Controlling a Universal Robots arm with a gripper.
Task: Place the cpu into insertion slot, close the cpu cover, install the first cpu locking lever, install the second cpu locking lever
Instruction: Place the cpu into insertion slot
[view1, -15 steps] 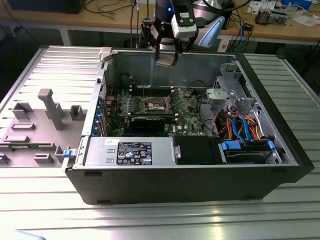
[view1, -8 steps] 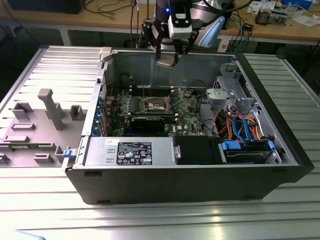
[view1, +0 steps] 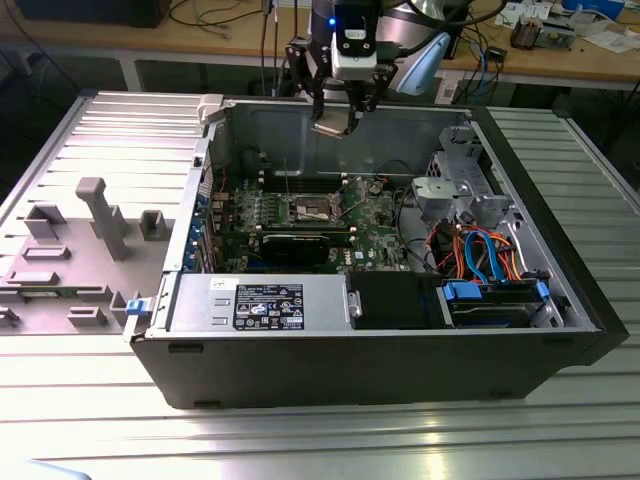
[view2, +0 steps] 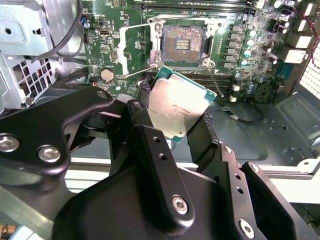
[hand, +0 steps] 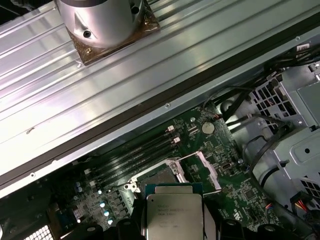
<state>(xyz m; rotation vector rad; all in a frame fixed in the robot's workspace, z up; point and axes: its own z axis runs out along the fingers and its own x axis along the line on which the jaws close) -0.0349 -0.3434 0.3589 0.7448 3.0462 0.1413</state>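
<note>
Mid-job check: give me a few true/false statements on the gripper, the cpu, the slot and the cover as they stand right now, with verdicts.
1. The gripper has its fingers shut on the cpu. True.
2. The cpu is seated in the insertion slot. False: it is held tilted, clear of the slot, and in the exterior view it hangs above the open case.
3. The cpu cover is closed over the slot. False: it is swung open and lies beside the slot.
4. The insertion slot is bare, its dark contact field uncovered. True.
</note>
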